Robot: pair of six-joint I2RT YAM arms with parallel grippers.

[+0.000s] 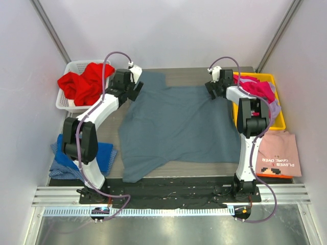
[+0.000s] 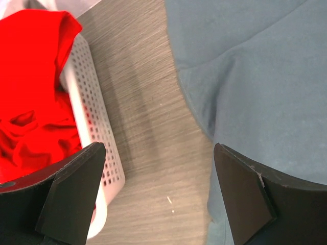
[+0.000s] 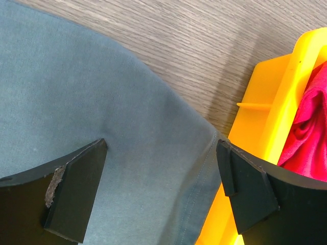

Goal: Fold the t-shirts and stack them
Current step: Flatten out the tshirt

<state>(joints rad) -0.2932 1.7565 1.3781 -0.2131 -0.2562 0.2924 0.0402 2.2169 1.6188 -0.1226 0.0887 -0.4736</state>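
Plainly, both tools stood wide with nothing between their fingers. The left gripper (image 2: 158,196) hung over bare table, the white basket (image 2: 97,138) just to its left and the edge of the slate blue-grey t-shirt (image 1: 179,127) just to its right. The right gripper (image 3: 161,191) hung right over that shirt's hemmed bottom end, the yellow bin (image 3: 265,102) close on its right.

By my judgement the step was laying this shirt flat for its 1st fold. To do it well, the left gripper needed to shift right onto cloth before closing, and both needed to pinch at matching points so the fold came out square. The right one needed to keep off the bin wall.

The shirt lay between the 2 grippers, mostly spread but creased, its near sleeve skewed toward the left arm's base. It looked soft and limp, likely to drag if pulled from 1 side.
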